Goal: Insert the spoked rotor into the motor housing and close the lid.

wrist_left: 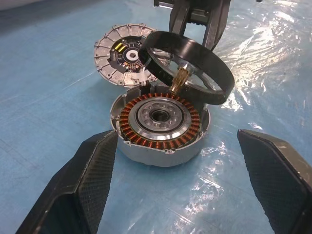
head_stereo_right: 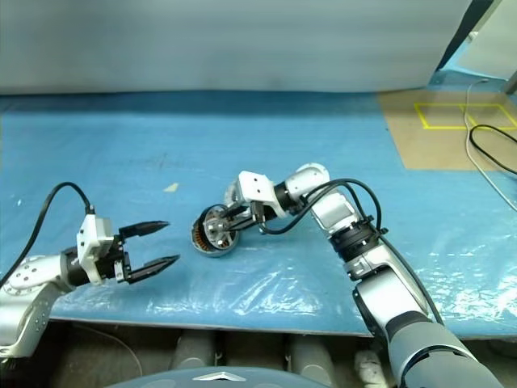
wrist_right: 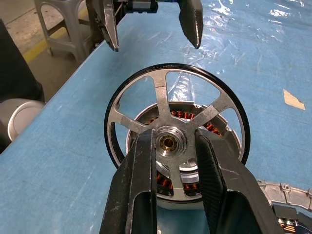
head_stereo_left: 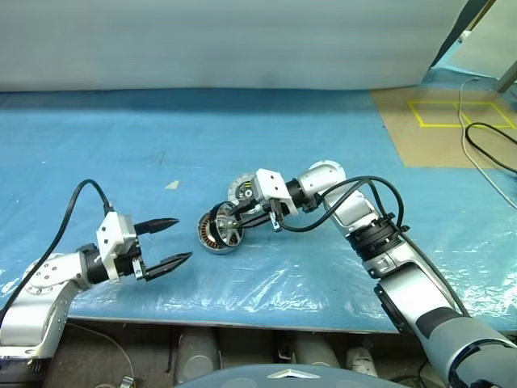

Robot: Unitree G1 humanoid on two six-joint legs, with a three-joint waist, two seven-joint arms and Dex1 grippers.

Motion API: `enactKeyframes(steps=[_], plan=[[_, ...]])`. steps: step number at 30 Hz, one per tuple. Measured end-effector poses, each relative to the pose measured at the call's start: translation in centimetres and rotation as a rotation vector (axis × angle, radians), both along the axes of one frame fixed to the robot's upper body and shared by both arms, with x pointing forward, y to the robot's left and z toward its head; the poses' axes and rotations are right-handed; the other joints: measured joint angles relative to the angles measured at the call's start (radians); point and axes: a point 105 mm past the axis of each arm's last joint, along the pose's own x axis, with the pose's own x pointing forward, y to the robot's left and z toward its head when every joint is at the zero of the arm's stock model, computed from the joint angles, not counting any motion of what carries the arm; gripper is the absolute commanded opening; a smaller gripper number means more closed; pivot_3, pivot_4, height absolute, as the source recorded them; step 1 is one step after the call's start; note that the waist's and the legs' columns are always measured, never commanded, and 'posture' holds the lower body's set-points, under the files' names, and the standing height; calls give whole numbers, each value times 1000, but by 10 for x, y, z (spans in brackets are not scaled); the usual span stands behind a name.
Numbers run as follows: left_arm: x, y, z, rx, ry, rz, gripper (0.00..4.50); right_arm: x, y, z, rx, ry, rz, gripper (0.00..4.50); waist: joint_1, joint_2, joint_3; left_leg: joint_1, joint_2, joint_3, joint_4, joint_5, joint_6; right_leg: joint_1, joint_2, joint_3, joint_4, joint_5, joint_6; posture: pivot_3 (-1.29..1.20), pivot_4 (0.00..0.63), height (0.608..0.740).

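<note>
The spoked rotor [wrist_right: 161, 95], a black-rimmed wheel with silver spokes and a brass hub, hangs tilted just over the motor housing [wrist_left: 161, 124]. My right gripper [wrist_right: 174, 139] is shut on the rotor's hub. The housing is a silver round cup with copper windings around a metal centre, standing on the blue sheet. I cannot tell whether the rotor's lower edge touches the housing's rim. The lid [wrist_left: 113, 51], a flat silver disc with a segmented rim and dark centre, lies just behind the housing. My left gripper [head_stereo_left: 182, 238] stands open, a short way left of the housing, holding nothing.
The blue plastic-covered table [head_stereo_left: 323, 145] stretches far back and to both sides. Its front edge [head_stereo_left: 266, 309] runs close below the housing. At the far right a brown table-top patch with a yellow tape square [head_stereo_left: 459, 113] and a black cable [head_stereo_left: 493, 153] show.
</note>
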Motion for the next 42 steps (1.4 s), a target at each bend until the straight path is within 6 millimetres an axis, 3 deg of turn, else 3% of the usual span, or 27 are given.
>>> enactKeyframes(steps=[6, 14, 23, 42], plan=[[-11, 2, -15, -28, 29, 84, 4136, 2, 0, -4, 1, 14, 2, 734, 2, 0, 0, 1, 0, 0, 0, 0, 0, 0, 0, 0, 0, 0, 0, 0, 150, 740], [-1, -1, -6, -50, -25, 129, 4136, 6, 6, -6, 10, 13, 0, 734, 1, 0, 0, 1, 1, 0, 1, 0, 0, 1, 0, 0, 0, 0, 0, 0, 150, 740], [5, -5, 1, -55, -55, 112, 4136, 10, -1, -5, -21, -8, -4, 734, 3, 0, 0, 0, 0, 0, 1, 0, 0, 1, 0, 0, 0, 0, 0, 0, 150, 740], [8, -9, 2, -62, -60, 107, 4136, 8, 2, -5, -38, -10, 16, 734, 1, 0, 0, 1, 0, 0, 1, 0, 0, 0, 0, 0, 1, 0, 0, 0, 150, 740]])
